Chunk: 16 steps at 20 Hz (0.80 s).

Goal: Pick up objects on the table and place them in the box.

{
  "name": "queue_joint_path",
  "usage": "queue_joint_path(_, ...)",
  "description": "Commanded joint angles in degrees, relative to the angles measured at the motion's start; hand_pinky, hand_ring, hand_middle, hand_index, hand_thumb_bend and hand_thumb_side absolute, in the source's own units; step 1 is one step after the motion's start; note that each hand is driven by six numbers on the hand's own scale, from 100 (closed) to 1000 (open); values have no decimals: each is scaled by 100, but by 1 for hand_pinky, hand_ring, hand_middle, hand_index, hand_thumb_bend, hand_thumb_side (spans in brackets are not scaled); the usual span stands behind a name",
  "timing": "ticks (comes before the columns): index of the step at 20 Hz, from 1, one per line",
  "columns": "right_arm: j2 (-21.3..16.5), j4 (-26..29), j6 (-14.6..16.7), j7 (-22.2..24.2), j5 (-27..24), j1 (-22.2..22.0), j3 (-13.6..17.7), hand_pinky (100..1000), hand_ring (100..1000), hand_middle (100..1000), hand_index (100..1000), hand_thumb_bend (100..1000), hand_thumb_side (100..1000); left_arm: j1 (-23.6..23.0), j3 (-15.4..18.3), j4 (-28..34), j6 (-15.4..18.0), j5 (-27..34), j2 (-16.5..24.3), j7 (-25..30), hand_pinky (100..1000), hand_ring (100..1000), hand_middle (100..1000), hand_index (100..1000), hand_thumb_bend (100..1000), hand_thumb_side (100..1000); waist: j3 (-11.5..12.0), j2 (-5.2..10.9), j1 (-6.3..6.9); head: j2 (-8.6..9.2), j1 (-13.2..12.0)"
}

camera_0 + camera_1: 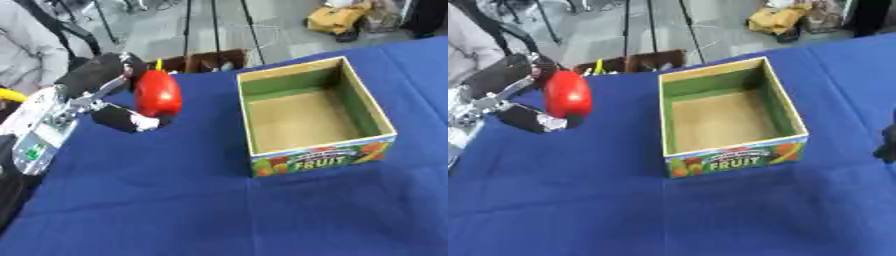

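Over at the upper left we've got our left hand [118, 95], black fingers and thumb curled round a shiny red pepper-shaped object [158, 93], holding it above the blue tablecloth [175, 200]. Right of centre sits the open cardboard box with green inner walls and a FRUIT label [319, 161], nothing inside. At the right edge our right hand [888, 142] is only a dark sliver, so we can't tell its fingers.

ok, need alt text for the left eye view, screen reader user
The robot's left hand, at the left of a blue-clothed table, has its fingers curled round a red object, held to the left of an open cardboard box marked FRUIT. The box's interior looks empty. The right hand does not show in this view.
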<state>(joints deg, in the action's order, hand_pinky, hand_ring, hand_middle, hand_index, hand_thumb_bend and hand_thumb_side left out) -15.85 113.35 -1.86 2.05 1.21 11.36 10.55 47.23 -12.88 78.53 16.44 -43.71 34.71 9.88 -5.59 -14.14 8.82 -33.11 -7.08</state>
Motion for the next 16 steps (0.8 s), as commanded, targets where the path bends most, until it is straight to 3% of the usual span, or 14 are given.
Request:
queue_joint_path(1,-135,124,33,-1,-48,56,-8,396,299,382,468,268,660,328,160,-151,46,-278,-112,27,372,391,343,547,100,663,-5,131,-50,107,-168)
queue_joint_path(10,-120,124,0,17,-113,124,-68,396,302,383,469,254,645,977,425,-831,123,-1177,-890,-34,363,383,337,534,100,653,-188,182,3,96,-552)
queue_joint_path(16,-99,124,-11,25,-172,203,-93,397,304,385,469,244,646,1127,591,-1009,70,-1597,-1214,-69,377,357,348,515,100,646,-325,186,23,39,-763)
